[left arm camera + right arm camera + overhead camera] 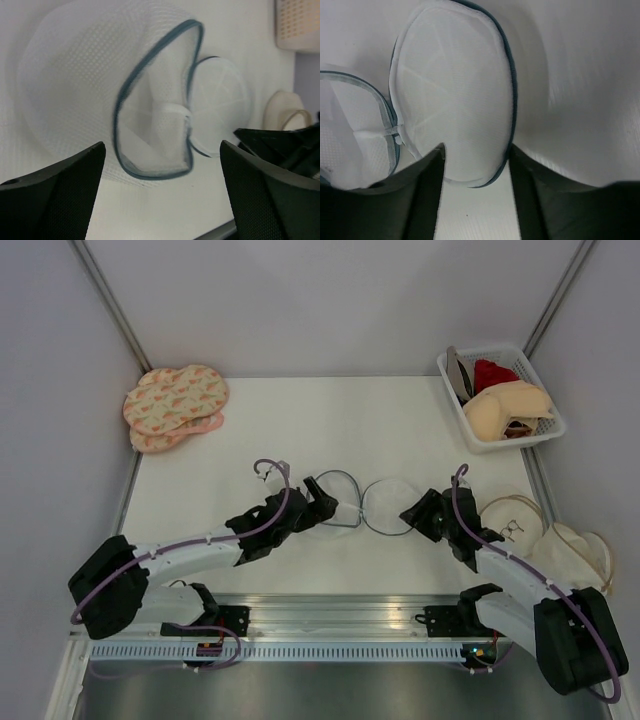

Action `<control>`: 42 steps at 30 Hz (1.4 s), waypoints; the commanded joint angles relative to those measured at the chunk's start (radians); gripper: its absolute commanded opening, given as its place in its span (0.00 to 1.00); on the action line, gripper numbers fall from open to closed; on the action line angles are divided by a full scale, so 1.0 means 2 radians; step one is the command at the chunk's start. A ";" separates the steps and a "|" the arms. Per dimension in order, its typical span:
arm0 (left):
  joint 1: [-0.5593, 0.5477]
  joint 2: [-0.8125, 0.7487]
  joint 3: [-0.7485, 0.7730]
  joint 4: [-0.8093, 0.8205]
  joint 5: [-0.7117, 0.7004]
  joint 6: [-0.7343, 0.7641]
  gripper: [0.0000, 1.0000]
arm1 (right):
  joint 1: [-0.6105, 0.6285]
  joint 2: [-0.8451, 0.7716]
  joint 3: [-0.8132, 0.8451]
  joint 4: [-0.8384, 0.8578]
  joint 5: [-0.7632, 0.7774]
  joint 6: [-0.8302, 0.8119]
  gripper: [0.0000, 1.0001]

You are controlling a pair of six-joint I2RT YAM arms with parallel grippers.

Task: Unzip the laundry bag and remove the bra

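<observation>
The laundry bag lies unzipped and spread in two round white mesh halves with a dark grey rim at the table's middle, the left half point(338, 498) and the right half point(388, 504). Both halves look empty. In the left wrist view the left half point(150, 125) stands opened ahead of the fingers. My left gripper point(322, 502) is open and empty, just short of it. My right gripper point(414, 512) is open, its fingers either side of the right half's near edge point(460, 100). The peach-beige bra point(505, 408) lies in the white basket point(522, 438) at the back right.
The basket also holds a red garment point(494, 371) and a black garment point(458, 375). Pink orange-patterned pouches point(175, 405) lie at the back left. Cream round pouches point(565, 545) lie at the right edge, by my right arm. A metal rail runs along the near edge.
</observation>
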 commanded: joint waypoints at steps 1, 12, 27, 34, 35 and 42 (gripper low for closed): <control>-0.001 -0.061 -0.002 0.013 0.018 0.015 1.00 | 0.003 0.019 -0.007 0.059 0.009 0.015 0.52; -0.002 -0.269 -0.055 -0.119 -0.023 0.032 1.00 | 0.004 0.056 0.028 0.035 0.088 0.007 0.00; -0.001 -0.325 -0.084 -0.171 -0.007 0.038 1.00 | 0.075 0.040 0.312 -0.187 0.193 -0.235 0.00; -0.002 -0.314 -0.088 -0.171 -0.008 0.034 1.00 | 0.319 0.280 0.428 -0.199 0.395 -0.337 0.00; -0.002 -0.315 -0.091 -0.173 -0.008 0.032 1.00 | 0.352 0.305 0.440 -0.201 0.455 -0.339 0.00; -0.001 -0.363 -0.102 -0.209 -0.028 0.016 1.00 | 0.413 0.407 0.475 -0.169 0.519 -0.349 0.00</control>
